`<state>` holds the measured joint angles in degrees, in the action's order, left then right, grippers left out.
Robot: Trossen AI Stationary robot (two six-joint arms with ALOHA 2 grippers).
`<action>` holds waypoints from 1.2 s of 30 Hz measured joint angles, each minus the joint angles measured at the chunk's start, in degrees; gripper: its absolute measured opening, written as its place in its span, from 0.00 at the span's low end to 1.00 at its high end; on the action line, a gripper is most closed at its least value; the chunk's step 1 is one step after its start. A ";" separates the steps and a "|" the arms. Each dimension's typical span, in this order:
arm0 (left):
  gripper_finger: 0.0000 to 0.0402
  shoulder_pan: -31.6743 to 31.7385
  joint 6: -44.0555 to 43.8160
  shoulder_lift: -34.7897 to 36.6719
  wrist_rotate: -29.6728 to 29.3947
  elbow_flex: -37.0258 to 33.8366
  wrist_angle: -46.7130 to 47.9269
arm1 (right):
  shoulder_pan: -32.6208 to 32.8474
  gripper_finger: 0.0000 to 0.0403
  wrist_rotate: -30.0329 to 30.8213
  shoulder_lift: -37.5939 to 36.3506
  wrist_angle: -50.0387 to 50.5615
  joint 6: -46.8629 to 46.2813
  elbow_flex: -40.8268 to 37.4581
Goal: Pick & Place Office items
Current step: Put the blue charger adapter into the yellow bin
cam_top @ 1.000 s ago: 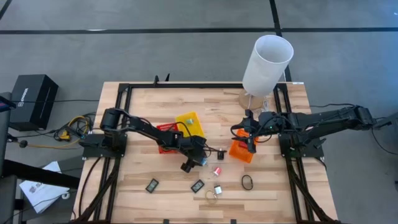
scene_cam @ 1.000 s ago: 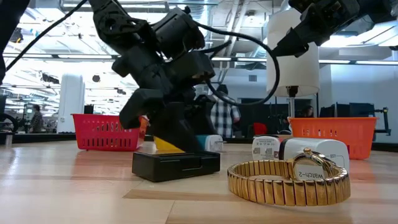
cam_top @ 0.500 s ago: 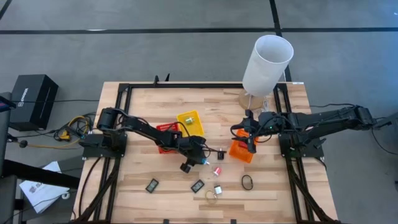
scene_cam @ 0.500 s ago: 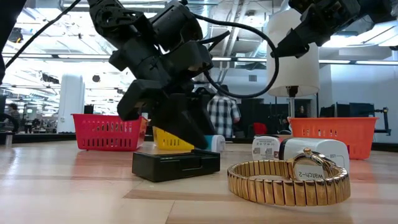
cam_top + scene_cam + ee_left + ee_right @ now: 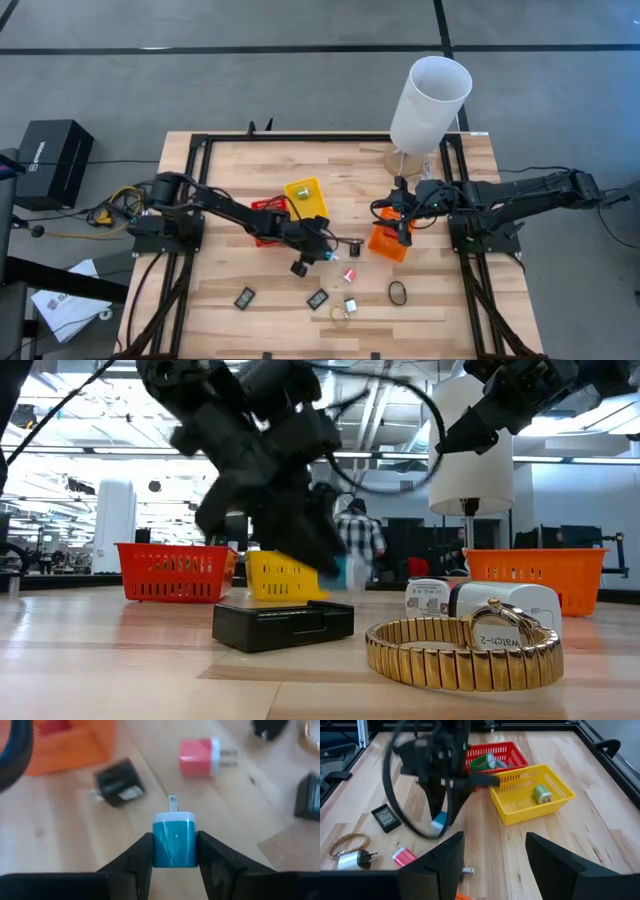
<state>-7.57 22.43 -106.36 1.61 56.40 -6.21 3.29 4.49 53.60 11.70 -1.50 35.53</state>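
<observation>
My left gripper (image 5: pixel 322 257) is over the table's middle, shut on a small blue plug adapter (image 5: pixel 174 840) with a white end and a metal prong. The adapter also shows in the low view (image 5: pixel 345 572) and the right wrist view (image 5: pixel 438 821). A pink plug (image 5: pixel 200 762) and a black plug (image 5: pixel 117 782) lie on the wood beyond it. My right gripper (image 5: pixel 492 865) is open and hovers over the orange tray (image 5: pixel 388 242), holding nothing. My left gripper pinches the blue plug adapter by its two side faces (image 5: pixel 159 845) between the two fingers (image 5: pixel 135 857). The white end and prong (image 5: pixel 172 802) point away from the fingers. The fingers slant down from above, and the adapter is lifted clear of the table.
The red tray (image 5: pixel 262 215) and the yellow tray (image 5: pixel 306 197) sit just behind the left gripper. Two small black clocks (image 5: pixel 245 297) (image 5: pixel 318 298), a gold watch (image 5: pixel 460 650), a white plug (image 5: pixel 351 306) and a black ring (image 5: pixel 398 293) lie nearer the near edge. The tall white cylinder (image 5: pixel 430 105) stands at the far right.
My left gripper has risen from just above the table and swung slightly toward the far edge, carrying the blue plug adapter up off the wood. The right arm has kept still.
</observation>
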 joint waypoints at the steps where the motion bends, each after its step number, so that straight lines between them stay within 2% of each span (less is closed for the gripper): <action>1: 0.31 0.00 -0.81 1.34 -1.15 0.01 0.19 | 0.00 0.50 0.00 0.00 0.03 -0.02 0.00; 9: 0.33 1.76 -3.43 13.56 -12.56 0.07 7.52 | 0.00 0.50 0.01 0.01 0.11 -0.02 0.02; 15: 0.33 5.83 -8.48 18.78 -16.89 0.12 12.35 | 0.07 0.50 0.00 0.01 0.18 -0.04 0.04; 22: 0.33 10.98 -14.89 17.28 -17.10 0.11 16.57 | 0.11 0.50 -0.13 0.01 0.26 -0.07 0.04; 36: 0.34 14.84 -15.89 9.12 -16.96 0.07 18.83 | 0.50 0.50 -0.15 0.02 0.74 -2.18 0.04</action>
<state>7.27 6.55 -97.23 -15.35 56.47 12.62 3.78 4.34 53.63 12.45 -3.68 35.57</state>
